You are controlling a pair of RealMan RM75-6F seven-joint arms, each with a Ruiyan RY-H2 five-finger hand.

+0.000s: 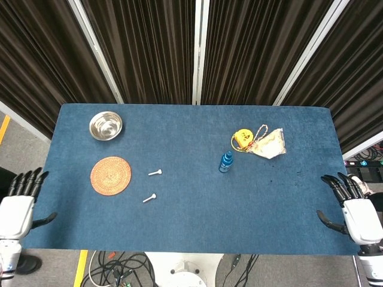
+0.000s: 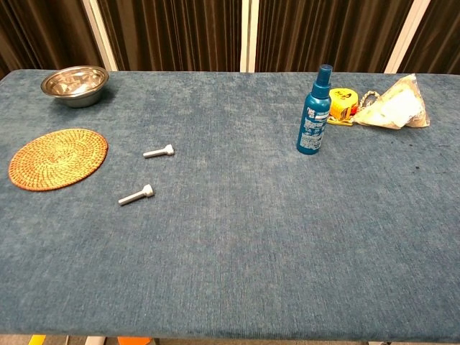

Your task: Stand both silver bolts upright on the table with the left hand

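Note:
Two silver bolts lie on their sides on the blue table, left of centre. The farther bolt (image 1: 155, 173) (image 2: 159, 151) and the nearer bolt (image 1: 149, 198) (image 2: 136, 195) are apart from each other. My left hand (image 1: 20, 205) hangs off the table's left edge, fingers spread, holding nothing, well left of both bolts. Off the right edge my right hand (image 1: 352, 207) is also open and empty. Neither hand shows in the chest view.
A woven round mat (image 1: 111, 175) (image 2: 57, 158) lies just left of the bolts, a steel bowl (image 1: 106, 125) (image 2: 75, 83) behind it. A blue spray bottle (image 1: 226, 161) (image 2: 315, 111), a yellow tape measure (image 1: 242, 139) and a crumpled bag (image 1: 268, 143) stand at the right.

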